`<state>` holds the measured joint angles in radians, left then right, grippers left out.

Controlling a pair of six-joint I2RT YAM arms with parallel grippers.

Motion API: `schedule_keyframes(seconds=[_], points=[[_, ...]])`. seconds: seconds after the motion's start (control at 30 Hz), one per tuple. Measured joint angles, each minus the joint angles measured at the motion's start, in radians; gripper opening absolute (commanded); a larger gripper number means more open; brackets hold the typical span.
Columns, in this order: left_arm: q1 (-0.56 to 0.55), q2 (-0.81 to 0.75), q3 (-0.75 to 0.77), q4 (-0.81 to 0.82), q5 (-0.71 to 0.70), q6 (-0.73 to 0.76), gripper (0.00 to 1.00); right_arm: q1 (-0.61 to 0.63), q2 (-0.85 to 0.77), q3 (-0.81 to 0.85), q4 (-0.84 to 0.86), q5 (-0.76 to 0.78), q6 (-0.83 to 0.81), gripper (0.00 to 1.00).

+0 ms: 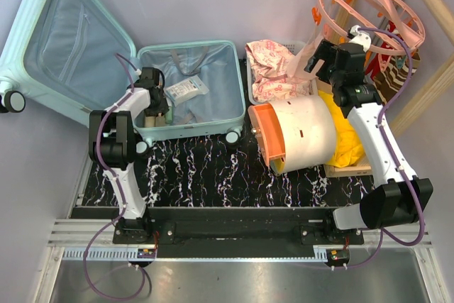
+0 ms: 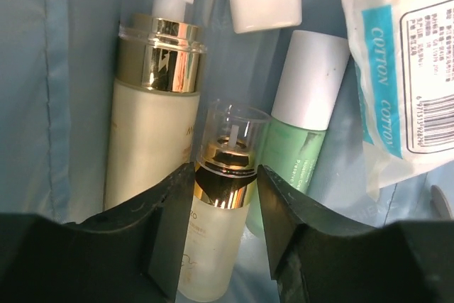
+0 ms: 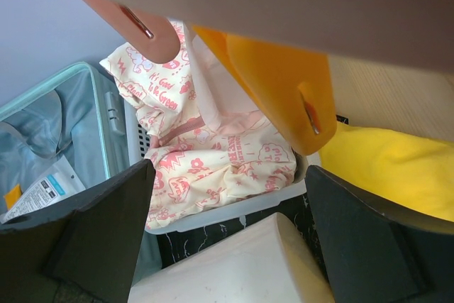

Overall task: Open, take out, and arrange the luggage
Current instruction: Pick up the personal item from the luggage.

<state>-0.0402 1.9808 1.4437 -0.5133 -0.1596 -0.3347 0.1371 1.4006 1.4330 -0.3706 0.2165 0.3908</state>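
The luggage, a pale mint-blue suitcase (image 1: 213, 127), lies open at the back left with its lid (image 1: 64, 40) leaning against the wall. My left gripper (image 1: 157, 115) is down inside the base half, at its left end. In the left wrist view the left gripper (image 2: 225, 175) is part open over a small frosted bottle (image 2: 213, 246) with a gold collar, not yet closed on it. A taller cream bottle (image 2: 152, 125), a green tube (image 2: 298, 125) and a cotton pack (image 2: 404, 54) lie beside it. My right gripper (image 1: 319, 58) hangs open and empty above the white basket (image 3: 234, 200).
The basket holds a cream garment with pink print (image 1: 273, 69). A cream cylinder with an orange end (image 1: 305, 133) lies on the mat at centre right, with yellow cloth (image 1: 347, 140) beside it. A pink hanger (image 1: 369, 5) and wooden rack poles (image 1: 425, 83) stand at the back right.
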Motion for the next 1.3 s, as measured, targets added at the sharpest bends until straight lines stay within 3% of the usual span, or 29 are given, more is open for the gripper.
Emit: schedule_keyframes(seconds=[0.07, 0.13, 0.3, 0.4, 0.43, 0.47, 0.77, 0.87, 0.9, 1.0, 1.3], points=[[0.000, 0.000, 0.000, 0.002, 0.005, 0.013, 0.63, 0.000, 0.000, 0.000, 0.000, 0.000, 0.000, 0.97], [0.000, 0.000, 0.009, -0.003, 0.011, 0.021, 0.48, -0.001, 0.000, 0.000, 0.000, 0.000, 0.000, 0.97], [0.003, 0.049, 0.096, -0.057, 0.037, 0.024, 0.43, -0.001, 0.000, 0.000, 0.000, 0.000, 0.000, 0.98], [0.016, 0.065, 0.104, -0.063, 0.040, 0.031, 0.34, -0.001, 0.000, 0.000, 0.000, 0.002, 0.000, 0.98], [0.016, 0.064, 0.105, -0.064, 0.042, 0.030, 0.26, -0.002, -0.001, 0.000, 0.001, 0.003, 0.000, 0.98], [0.015, 0.064, 0.105, -0.064, 0.043, 0.032, 0.23, -0.002, -0.001, 0.000, 0.001, 0.003, 0.001, 0.98], [0.018, 0.087, 0.171, -0.107, 0.043, 0.025, 0.11, -0.004, -0.001, 0.000, 0.005, 0.006, 0.007, 0.98], [0.022, 0.112, 0.209, -0.114, 0.044, 0.023, 0.22, -0.006, -0.001, 0.000, 0.006, 0.006, 0.007, 0.98], [0.023, 0.118, 0.220, -0.115, 0.044, 0.021, 0.40, -0.006, -0.001, 0.000, 0.006, 0.007, 0.007, 0.98], [0.023, 0.122, 0.229, -0.114, 0.054, 0.010, 0.56, -0.007, -0.001, 0.000, 0.006, 0.007, 0.007, 0.98], [0.012, 0.141, 0.249, -0.100, 0.072, 0.004, 0.56, -0.008, -0.001, 0.000, 0.006, 0.007, 0.010, 0.98]])
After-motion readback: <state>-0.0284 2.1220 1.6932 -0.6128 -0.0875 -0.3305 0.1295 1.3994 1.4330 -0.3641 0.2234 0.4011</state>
